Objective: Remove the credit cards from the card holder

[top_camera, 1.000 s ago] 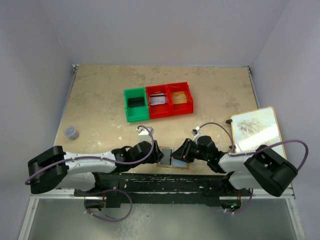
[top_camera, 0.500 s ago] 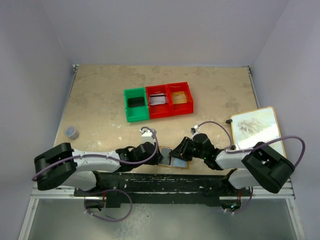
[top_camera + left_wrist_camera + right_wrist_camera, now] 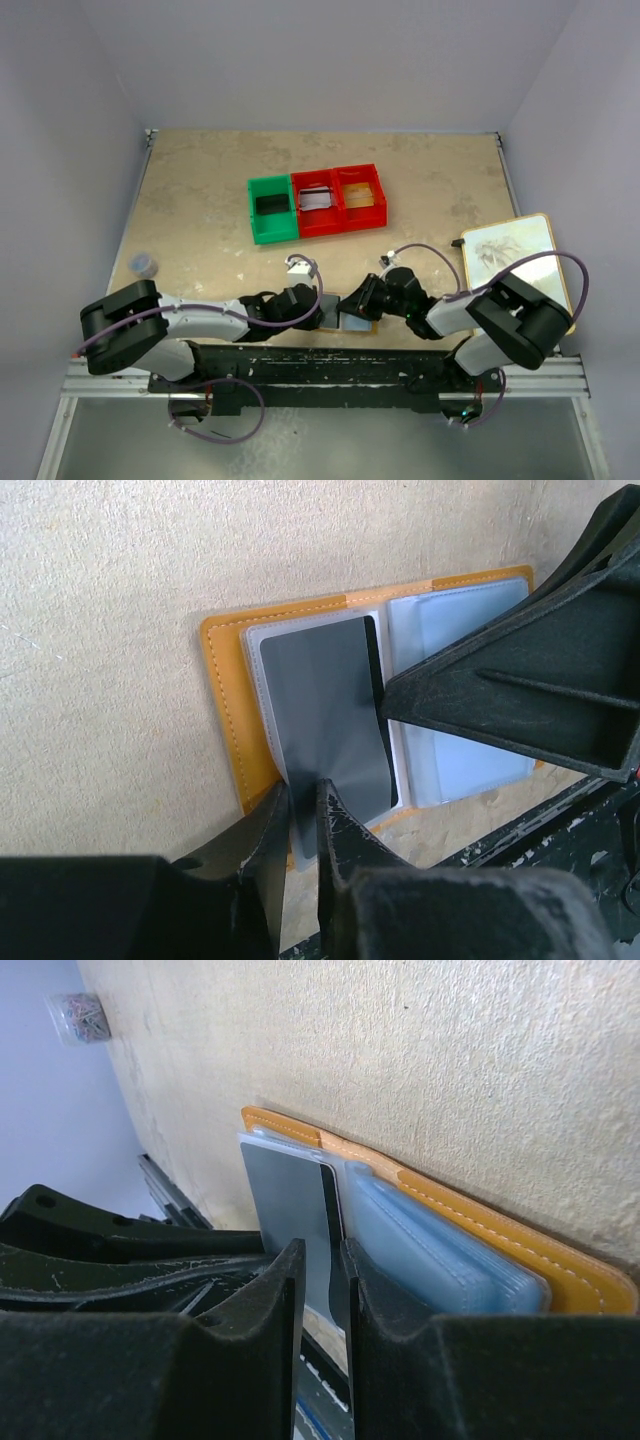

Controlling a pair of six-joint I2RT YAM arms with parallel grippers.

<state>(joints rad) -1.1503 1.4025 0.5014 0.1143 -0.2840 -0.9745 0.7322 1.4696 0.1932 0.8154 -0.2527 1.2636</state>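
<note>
Your left arm (image 3: 195, 315) and right arm (image 3: 450, 315) wear white shells between bulky black joints, with purplish-grey cables (image 3: 425, 247) looping off both. Your left claw (image 3: 302, 805) and right claw (image 3: 320, 1270) are matt black, scuffed pale along the edges, possibly printed plastic.

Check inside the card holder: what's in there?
The card holder lies open. One dark card sits in one half's clear pocket, its lower edge between the fingers of the left gripper. The other half's pale blue pockets are partly covered by the right gripper; any cards inside can't be seen.
</note>
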